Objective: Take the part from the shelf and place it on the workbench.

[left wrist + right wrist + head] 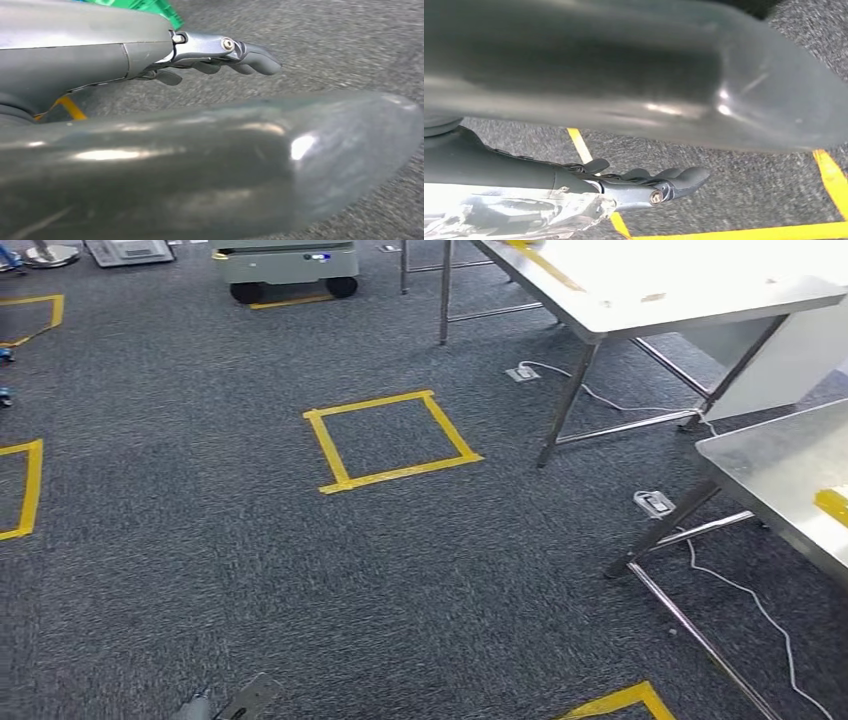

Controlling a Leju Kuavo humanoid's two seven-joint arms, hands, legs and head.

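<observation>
A: Head view, left to right. Dark carpet (200,570), yellow tape square (390,440) mid-floor, a wheeled grey cart (287,265) far back. Right side: white table (680,290), then a steel workbench (780,465) with a cable (750,600) trailing under it.

B: Shelf? Part?

A: Only the edge of a shelf and no part anywhere in these frames. Where the part sits, cannot tell.

B: Hands?

A: Left hand (220,52), wrist view: fingers stretched out, lying close side by side, thumb tucked under, nothing held. It hangs over carpet, something green (150,7) behind it. Right hand (644,182): same posture, fingers extended together, empty, above yellow floor tape (834,175). Blurred grey thumbs crowd both wrist pictures.

B: Stage?

A: Judgement: the walk to the shelf is not yet finished; the workbench is near on the right.

B: How will the part handle?

A: Unknown: weight, stiffness and surface cannot be judged unseen. My guess for a workshop part is rigid, possibly smooth. Safest is to grip across its broadest firm section, near the middle, so it does not tip.
</observation>
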